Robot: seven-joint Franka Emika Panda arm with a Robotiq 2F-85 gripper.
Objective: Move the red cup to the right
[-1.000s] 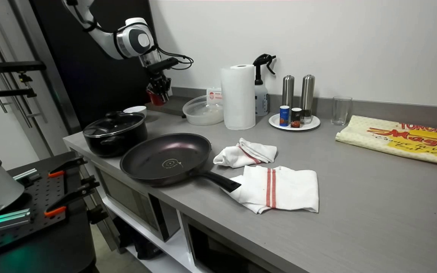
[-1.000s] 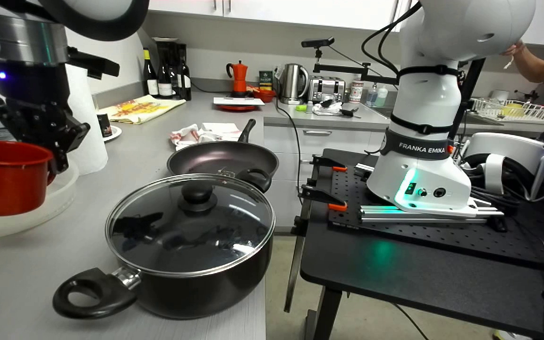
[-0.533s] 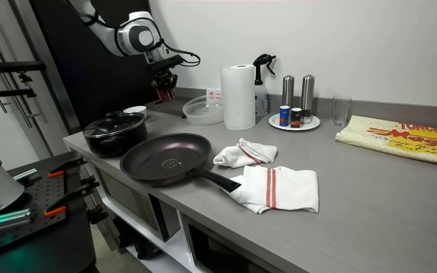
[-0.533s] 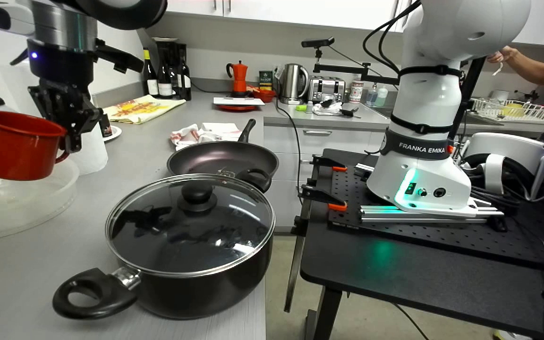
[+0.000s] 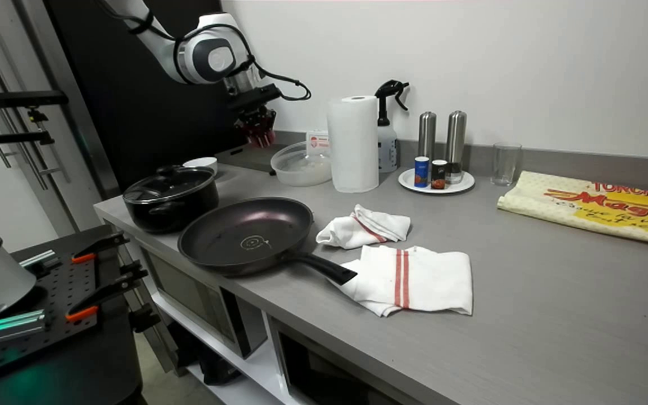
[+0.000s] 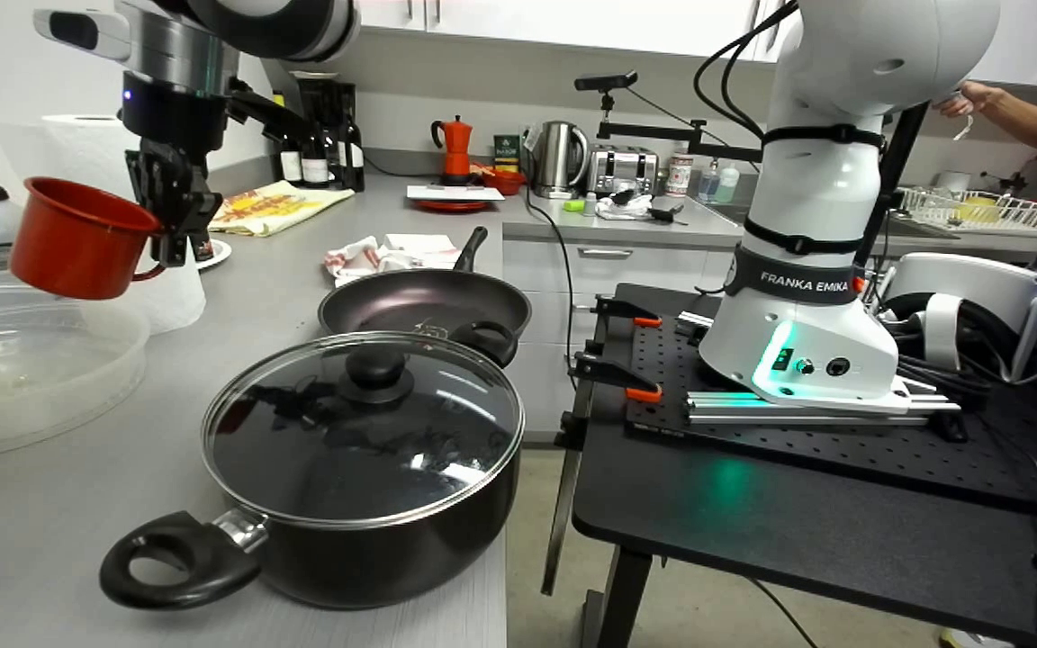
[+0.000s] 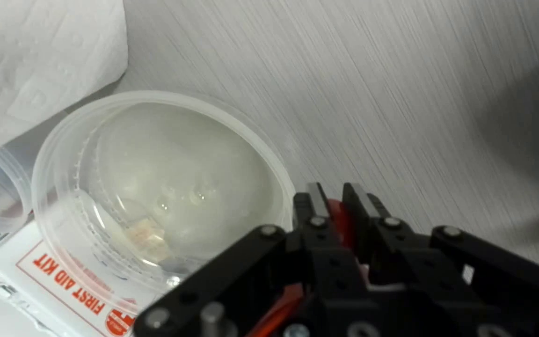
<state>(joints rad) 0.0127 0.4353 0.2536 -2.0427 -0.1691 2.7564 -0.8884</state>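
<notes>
The red cup (image 6: 82, 241) hangs in the air, tilted, above the clear plastic container in an exterior view. My gripper (image 6: 175, 252) is beside the cup and shut on its handle. In the wrist view, the red handle (image 7: 342, 217) shows between the two fingers of the gripper (image 7: 333, 189). Part of the cup's rim (image 7: 283, 306) shows low behind the gripper's linkage. In an exterior view, the gripper (image 5: 262, 140) hides most of the cup.
The clear container (image 5: 300, 175) stands beside the tall paper towel roll (image 5: 353, 146). A lidded black pot (image 5: 169, 199) and a frying pan (image 5: 248, 236) stand nearer the counter's front edge. A plate with shakers (image 5: 436, 188) stands beyond the roll, near the wall.
My gripper has risen and moved toward the paper towel roll with the red cup. The cup has become more tilted. The other things on the counter have not moved.
</notes>
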